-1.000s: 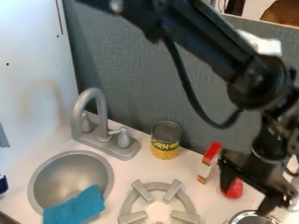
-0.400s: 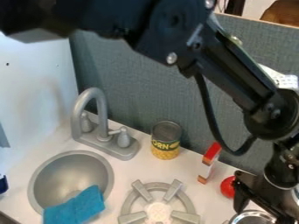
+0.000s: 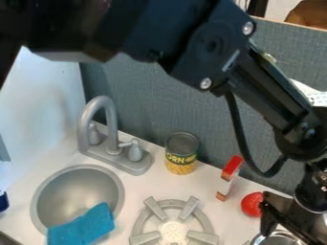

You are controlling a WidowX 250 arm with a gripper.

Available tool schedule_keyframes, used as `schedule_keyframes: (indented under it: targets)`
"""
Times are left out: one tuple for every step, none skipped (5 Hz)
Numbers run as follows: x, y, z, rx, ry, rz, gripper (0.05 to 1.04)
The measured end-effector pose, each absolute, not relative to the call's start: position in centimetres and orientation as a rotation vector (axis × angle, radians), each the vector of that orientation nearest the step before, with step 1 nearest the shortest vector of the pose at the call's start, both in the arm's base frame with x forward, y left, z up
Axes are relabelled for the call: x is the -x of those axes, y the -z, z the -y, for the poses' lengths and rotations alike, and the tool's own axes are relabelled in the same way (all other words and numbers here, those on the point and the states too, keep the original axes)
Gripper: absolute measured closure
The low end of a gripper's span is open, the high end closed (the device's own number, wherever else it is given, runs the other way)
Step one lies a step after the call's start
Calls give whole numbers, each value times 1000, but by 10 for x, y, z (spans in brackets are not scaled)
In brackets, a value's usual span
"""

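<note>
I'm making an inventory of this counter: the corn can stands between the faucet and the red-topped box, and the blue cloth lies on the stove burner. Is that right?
One slip: the camera view shows the blue cloth draped over the sink rim, not on the stove burner. The rest holds.

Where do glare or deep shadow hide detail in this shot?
Camera view: the arm goes near-black at upper left, burying surface detail, though its bolts glint; the white side wall is bright and nearly featureless; the can's label stays clear of glare.
</note>
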State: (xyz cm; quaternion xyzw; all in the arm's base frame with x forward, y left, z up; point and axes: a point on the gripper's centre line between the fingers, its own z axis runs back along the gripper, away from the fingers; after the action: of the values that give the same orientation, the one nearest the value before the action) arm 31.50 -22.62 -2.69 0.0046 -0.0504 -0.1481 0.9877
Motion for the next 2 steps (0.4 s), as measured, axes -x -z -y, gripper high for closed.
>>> schedule_keyframes:
  targets:
    - [-309,39,228,-22,317,77,80]
    - [-310,46,229,-26,330,68,80]
